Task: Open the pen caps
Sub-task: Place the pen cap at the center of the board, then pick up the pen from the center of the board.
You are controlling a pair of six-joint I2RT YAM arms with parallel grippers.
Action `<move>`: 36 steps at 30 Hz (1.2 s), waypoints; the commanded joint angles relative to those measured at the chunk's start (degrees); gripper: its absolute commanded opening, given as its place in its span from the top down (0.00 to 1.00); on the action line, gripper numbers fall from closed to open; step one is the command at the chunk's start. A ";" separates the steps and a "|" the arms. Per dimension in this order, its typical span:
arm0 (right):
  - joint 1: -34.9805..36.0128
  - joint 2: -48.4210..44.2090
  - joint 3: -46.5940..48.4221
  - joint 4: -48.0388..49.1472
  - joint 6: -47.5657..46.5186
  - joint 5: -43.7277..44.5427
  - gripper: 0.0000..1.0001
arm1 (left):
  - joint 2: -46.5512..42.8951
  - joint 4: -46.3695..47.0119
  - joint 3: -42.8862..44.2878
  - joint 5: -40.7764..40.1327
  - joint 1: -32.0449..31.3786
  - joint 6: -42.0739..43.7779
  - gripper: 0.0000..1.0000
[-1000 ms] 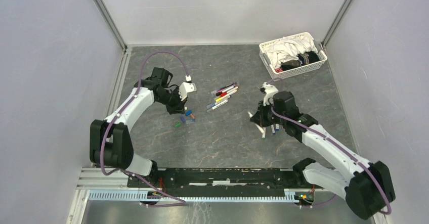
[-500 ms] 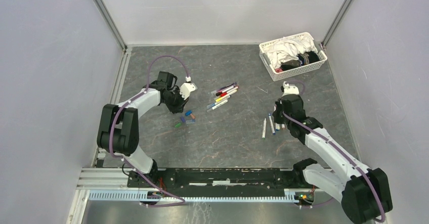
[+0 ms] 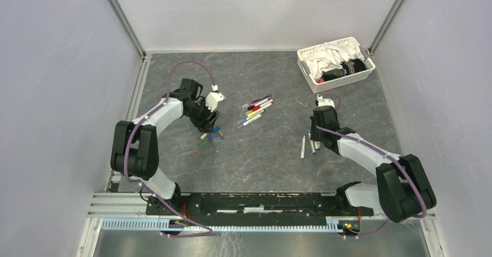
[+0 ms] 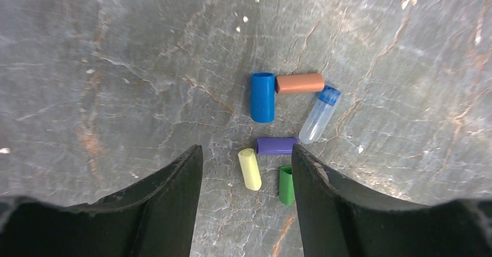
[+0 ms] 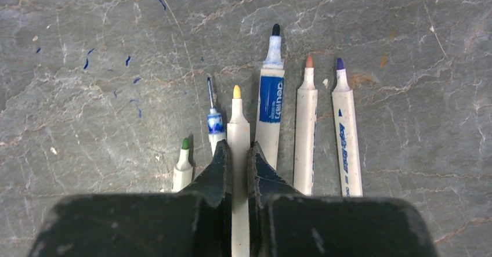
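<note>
Several loose pen caps lie below my left gripper point(image 4: 246, 151), which is open: blue point(image 4: 262, 97), orange point(image 4: 299, 83), clear point(image 4: 320, 115), purple point(image 4: 277, 145), yellow point(image 4: 250, 169) and green point(image 4: 286, 185). The yellow cap lies on the table between the fingers, touching neither. My right gripper point(image 5: 238, 147) is shut on a yellow-tipped pen point(image 5: 237, 118). That pen lies in a row of uncapped pens with green point(image 5: 183, 167), blue point(image 5: 270, 94), orange point(image 5: 306, 123) and purple point(image 5: 345, 129) tips. Several capped pens point(image 3: 255, 111) lie mid-table.
A white lattice basket point(image 3: 335, 62) with cloths stands at the back right corner. Walls close in the table on the left, the back and the right. Small blue ink marks point(image 5: 87, 63) dot the table left of the uncapped pens.
My left gripper has opened over the caps, where it was nearly shut before. My right gripper has swung right and back and now sits over the row of uncapped pens.
</note>
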 commanded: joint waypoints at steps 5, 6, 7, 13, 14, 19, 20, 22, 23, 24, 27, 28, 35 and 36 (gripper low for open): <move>-1.39 5.48 2.08 7.24 -1.16 1.65 1.00 | -5.71 -12.50 14.50 5.00 2.50 -6.36 0.33; -1.44 5.83 2.02 7.39 -1.16 1.56 0.97 | -6.51 -13.12 15.56 5.70 2.99 -6.71 0.15; -1.48 6.05 1.93 7.45 -1.19 1.52 0.93 | -7.27 -13.48 16.33 5.93 3.39 -6.89 0.04; -1.66 4.64 0.69 6.70 -1.36 1.45 0.71 | -11.51 -13.52 20.55 5.37 6.08 -10.68 0.00; -1.69 4.07 0.55 6.35 -1.22 1.34 0.67 | -11.92 -13.51 21.24 5.24 6.52 -11.40 0.00; -1.51 0.08 0.70 5.20 -0.66 -0.52 0.55 | -13.30 -13.95 24.13 7.13 8.17 -13.82 0.00; -1.21 -0.83 1.12 5.04 -0.55 -0.63 0.54 | -13.46 -14.10 24.66 7.82 8.39 -14.33 0.00; 0.15 -2.22 2.45 4.98 -0.82 -0.40 0.54 | -13.72 -13.72 25.63 8.47 8.83 -15.99 0.00; 1.46 -2.36 3.47 4.82 -1.12 -0.23 0.53 | -13.92 -13.14 26.11 8.46 8.98 -17.33 0.00; 2.79 -1.93 5.03 4.51 -1.40 -0.06 0.53 | -14.24 -12.38 26.73 8.18 9.29 -19.24 0.00; 8.09 1.34 10.09 5.41 -3.63 -2.53 0.50 | -16.28 -9.65 27.99 4.12 9.44 -25.24 0.00; 9.44 2.85 11.54 6.42 -5.04 -4.98 0.48 | -17.22 -8.70 27.46 3.46 9.40 -26.10 0.00; 12.42 20.35 25.28 8.42 -19.49 -27.93 0.38 | -19.74 -11.89 24.69 6.87 9.46 -22.34 0.00; 12.43 23.06 27.18 8.09 -20.39 -29.29 0.37 | -19.98 -12.27 24.24 7.26 9.44 -22.02 0.00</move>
